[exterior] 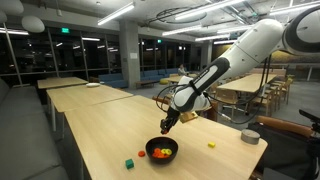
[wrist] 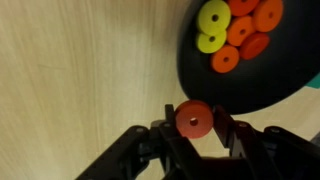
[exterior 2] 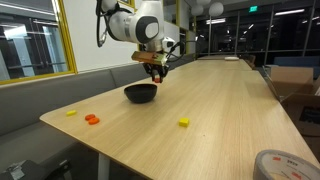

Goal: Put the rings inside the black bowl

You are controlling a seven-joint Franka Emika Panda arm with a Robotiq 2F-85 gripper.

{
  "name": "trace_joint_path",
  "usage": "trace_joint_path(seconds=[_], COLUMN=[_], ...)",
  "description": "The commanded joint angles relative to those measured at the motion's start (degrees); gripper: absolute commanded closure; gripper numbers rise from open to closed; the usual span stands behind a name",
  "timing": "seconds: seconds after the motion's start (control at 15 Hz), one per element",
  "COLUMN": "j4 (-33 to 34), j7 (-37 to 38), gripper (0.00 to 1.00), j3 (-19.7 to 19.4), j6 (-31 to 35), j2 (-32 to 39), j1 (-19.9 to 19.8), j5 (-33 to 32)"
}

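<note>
In the wrist view my gripper [wrist: 194, 126] is shut on an orange-red ring [wrist: 193, 113], held flat-face up between the jaws. The black bowl [wrist: 262, 82] lies just ahead and to the right, holding several rings, yellow [wrist: 212, 20] and orange-red [wrist: 240, 30]. In both exterior views the gripper [exterior: 166, 124] [exterior 2: 156, 72] hangs a little above the bowl's rim [exterior: 173, 145] [exterior 2: 141, 98]. A yellow block [exterior: 211, 145] [exterior 2: 183, 122] lies loose on the table. An orange-red piece [exterior 2: 92, 119] lies apart from the bowl.
A small green cube [exterior: 128, 163] and a red piece [exterior: 143, 155] sit on the long wooden table [exterior: 100, 130] near the bowl. A grey round tape roll lies near the table's edge. Bench seating runs alongside.
</note>
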Motion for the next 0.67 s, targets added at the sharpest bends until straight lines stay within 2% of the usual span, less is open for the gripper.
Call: trace_joint_path(seconds=[0.0, 0.13, 0.2, 0.33, 0.6], j4=[1.98, 2.32, 2.77, 3.31, 4.73], j7=[-15.53, -23.65, -27.19, -31.12, -32.74], gripper=[0.75, 0.75, 0.75, 0.75, 0.75], j3=[13.19, 16.40, 15.09, 12.88, 6.65], j6=[-1.30, -3.64, -6.03, -11.60, -20.16], j2=[0.59, 0.61, 0.32, 0.10, 0.58], j1=[-10.58, -13.58, -12.47, -11.57, -7.71], j5=[10.16, 15.73, 18.29, 19.21, 16.30])
